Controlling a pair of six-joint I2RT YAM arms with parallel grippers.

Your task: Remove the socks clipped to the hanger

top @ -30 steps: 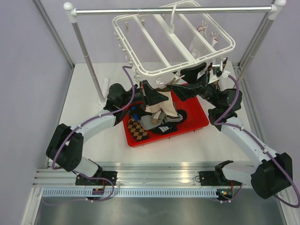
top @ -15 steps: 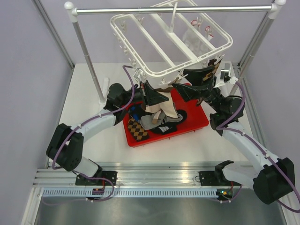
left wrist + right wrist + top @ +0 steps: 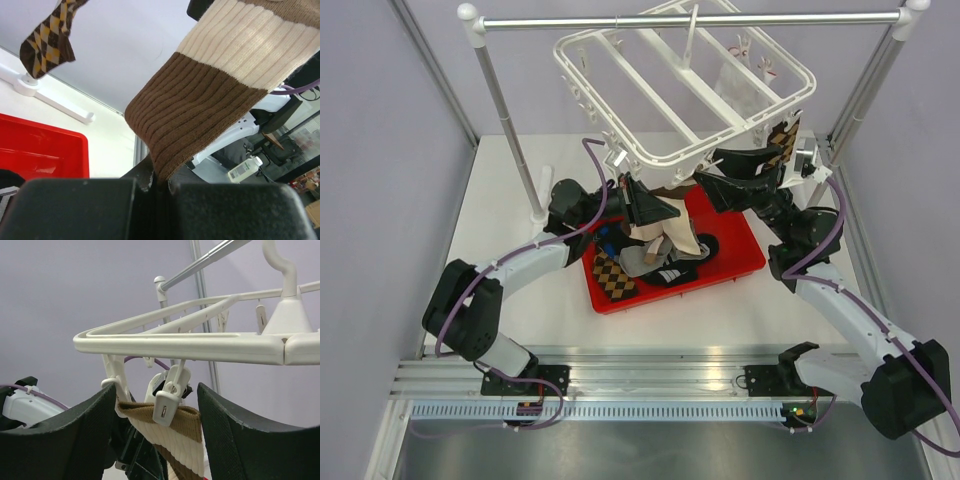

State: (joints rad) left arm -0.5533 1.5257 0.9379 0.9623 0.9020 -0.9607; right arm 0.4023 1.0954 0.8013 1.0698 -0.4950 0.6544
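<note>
Striped sock (image 3: pixel 182 435), long axis near-vertical, cuff up at hanger clip (image 3: pixel 169 400).

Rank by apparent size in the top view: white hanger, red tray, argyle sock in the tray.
The hanger, red tray, argyle sock. The hanger is nearer the camera, so its lead over the tray is unsure.

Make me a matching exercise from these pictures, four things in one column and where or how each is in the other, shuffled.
1 left tool
2 right tool
3 red tray
4 hanger

A hanging from the metal rail
B shut on the striped sock
C open, flanking a clip
D holding loose socks

Pairs: 1-B, 2-C, 3-D, 4-A
</note>
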